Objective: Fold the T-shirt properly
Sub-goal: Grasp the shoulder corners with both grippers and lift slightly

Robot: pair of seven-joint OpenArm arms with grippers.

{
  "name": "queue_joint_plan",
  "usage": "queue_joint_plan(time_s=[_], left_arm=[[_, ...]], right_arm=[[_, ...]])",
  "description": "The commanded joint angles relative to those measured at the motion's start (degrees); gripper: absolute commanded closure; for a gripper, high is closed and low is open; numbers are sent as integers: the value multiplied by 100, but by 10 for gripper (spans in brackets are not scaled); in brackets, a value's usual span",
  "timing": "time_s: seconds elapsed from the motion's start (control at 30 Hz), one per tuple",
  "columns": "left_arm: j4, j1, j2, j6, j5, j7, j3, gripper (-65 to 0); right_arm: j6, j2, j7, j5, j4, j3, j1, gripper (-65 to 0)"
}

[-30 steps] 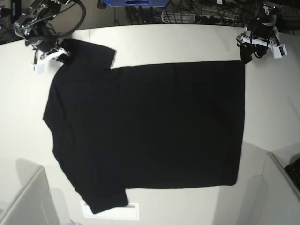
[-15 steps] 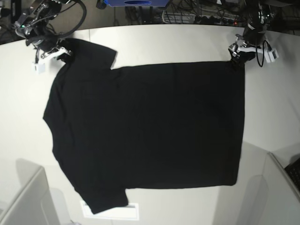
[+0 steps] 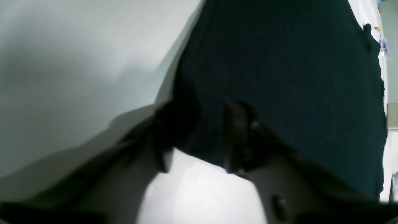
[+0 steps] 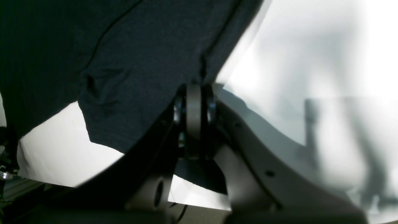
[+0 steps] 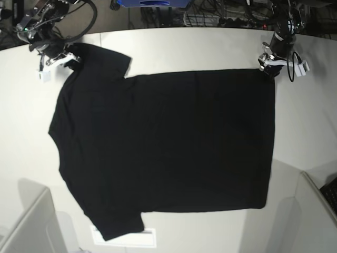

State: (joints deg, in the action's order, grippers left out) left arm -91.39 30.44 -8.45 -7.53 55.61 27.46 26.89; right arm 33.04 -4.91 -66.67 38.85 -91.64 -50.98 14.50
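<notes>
The large black short-sleeved cloth T-shirt (image 5: 163, 142) lies spread flat, plain side up, across the middle of the pale worktop (image 5: 310, 132). Its long axis runs along the worktop's far edge: collar and sleeves toward the base view's left, straight hem toward its right.

The right gripper (image 5: 59, 58) sits at the far-left corner of the cloth. In its wrist view the fingers (image 4: 194, 102) are pressed fully together with the edge of the shoulder fabric pinched between them.

The left gripper (image 5: 267, 64) is at the hem's far corner. Its wrist view shows one dark finger (image 3: 236, 140) lying on top of the cloth and the other at the cloth's edge, partway closed around the corner; whether the fabric is firmly clamped I cannot tell.

Both grippers stand at the two ends of the shirt's far long edge, and the whole body of the shirt extends from them toward the near edge of the worktop. Judging by that, the coming fold would carry this far edge across the long axis.
</notes>
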Motion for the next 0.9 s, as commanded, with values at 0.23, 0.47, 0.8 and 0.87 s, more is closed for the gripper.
queue_joint_plan(time_s=[0.23, 0.47, 0.8, 0.87], left_arm=[[54, 82, -311, 89, -71, 133, -39, 0], [-755, 882, -320, 89, -63, 133, 515, 0], [-1704, 1453, -311, 89, -27, 133, 700, 0], [-1907, 1409, -311, 89, -27, 133, 656, 0]], right_arm=[[-29, -6, -159, -206, -643, -5, 383, 0], [-29, -32, -159, -188, -1276, 4, 761, 0], [-20, -173, -212, -180, -2296, 355, 1068, 0], [-20, -173, -212, -153, -2313, 557, 1016, 0]])
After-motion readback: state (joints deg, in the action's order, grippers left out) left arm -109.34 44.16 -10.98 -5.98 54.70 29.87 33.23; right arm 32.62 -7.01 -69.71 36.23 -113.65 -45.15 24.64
